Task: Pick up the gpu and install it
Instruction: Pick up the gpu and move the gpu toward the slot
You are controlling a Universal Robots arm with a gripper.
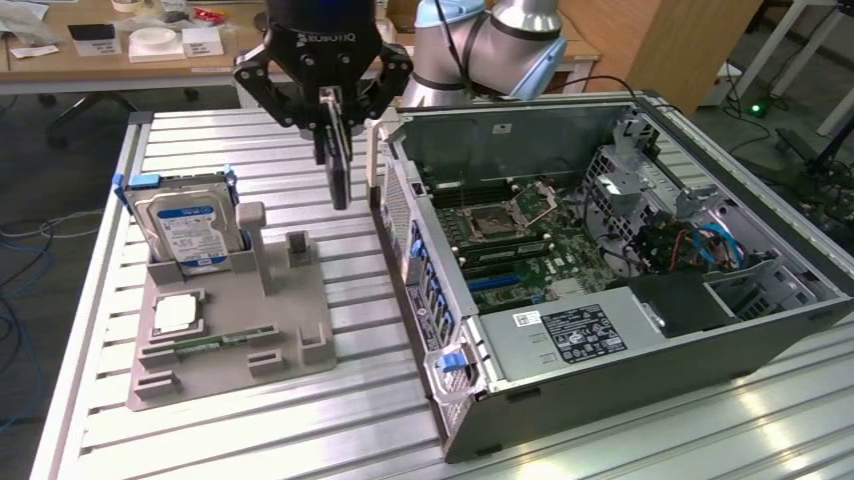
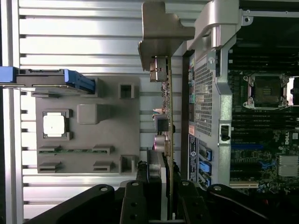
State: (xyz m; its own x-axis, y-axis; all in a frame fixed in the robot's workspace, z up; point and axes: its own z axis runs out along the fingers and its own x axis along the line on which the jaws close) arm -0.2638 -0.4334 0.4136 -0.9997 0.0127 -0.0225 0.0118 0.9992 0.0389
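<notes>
Thin dark grey-green gpu card (image 1: 340, 180) is clamped in the jaws, picked up, at the exterior view's left of open black computer case (image 1: 694, 345); not yet installed.

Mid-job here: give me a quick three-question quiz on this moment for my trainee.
1. Fill in: the hard drive stands upright in the grey ____.
2. What does the gripper hold? A) nothing B) the gpu C) the hard drive
3. True or false: the gpu already sits inside the computer case.

Key:
1. holder
2. B; the gripper is shut on the card, which hangs edge-down.
3. False; the gpu hangs in the air between the holder and the case's outer wall.
</notes>
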